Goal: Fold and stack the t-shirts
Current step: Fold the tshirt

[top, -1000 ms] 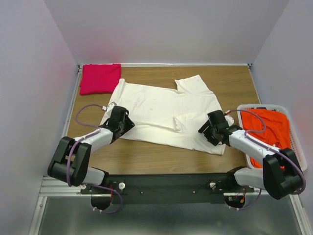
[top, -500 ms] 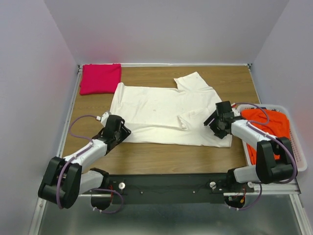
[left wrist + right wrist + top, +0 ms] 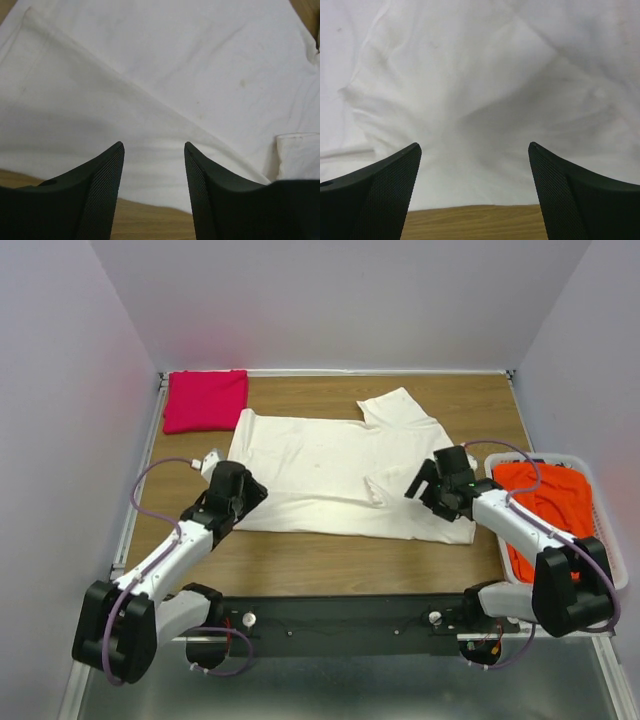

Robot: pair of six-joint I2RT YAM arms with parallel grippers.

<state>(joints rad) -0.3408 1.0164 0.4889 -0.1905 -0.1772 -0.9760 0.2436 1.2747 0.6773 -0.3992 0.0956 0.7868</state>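
Shirt (image 3: 320, 460) beneath parted left hand (image 3: 154, 150), right hand (image 3: 475, 147), apparently untouched.

top view looks down; wrist views (very close) share white shirt (image 3: 330, 460).

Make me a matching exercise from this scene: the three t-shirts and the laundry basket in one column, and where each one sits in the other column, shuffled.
Things
1. cream-white t-shirt
2. magenta-pink t-shirt
3. orange-red t-shirt
4. laundry basket

Places
A. lying inside the basket
B. at the right edge of the table
C. folded in the far left corner
D. spread out in the middle

Pairs: 1-D, 2-C, 3-A, 4-B
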